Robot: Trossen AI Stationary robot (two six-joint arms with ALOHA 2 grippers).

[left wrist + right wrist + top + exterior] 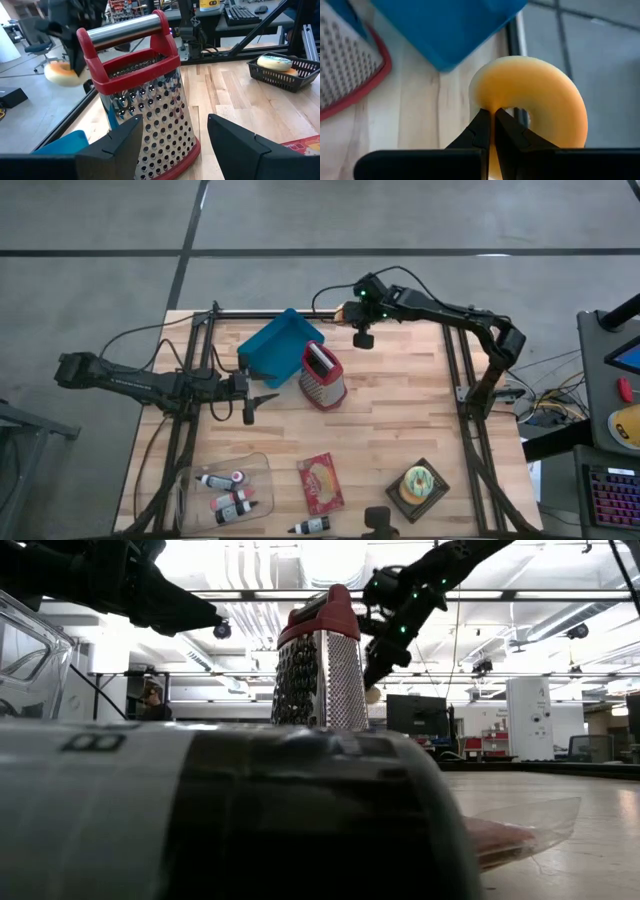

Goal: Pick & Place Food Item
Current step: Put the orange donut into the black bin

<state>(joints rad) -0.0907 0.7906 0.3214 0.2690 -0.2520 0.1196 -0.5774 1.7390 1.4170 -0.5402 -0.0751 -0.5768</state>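
The high view looks straight down on the whole table point(400, 420), the low view sits at tabletop level, each wrist view looks closely forward, and all share the grater point(145, 100).

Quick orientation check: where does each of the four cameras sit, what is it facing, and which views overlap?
High: overhead, straight down; both arms, table.
Low: table height, behind a bottle; arms overhead.
Left wrist: faces grater past the open left gripper.
Right wrist: right gripper shut on donut.
Shared: grater in all; donut in every view.
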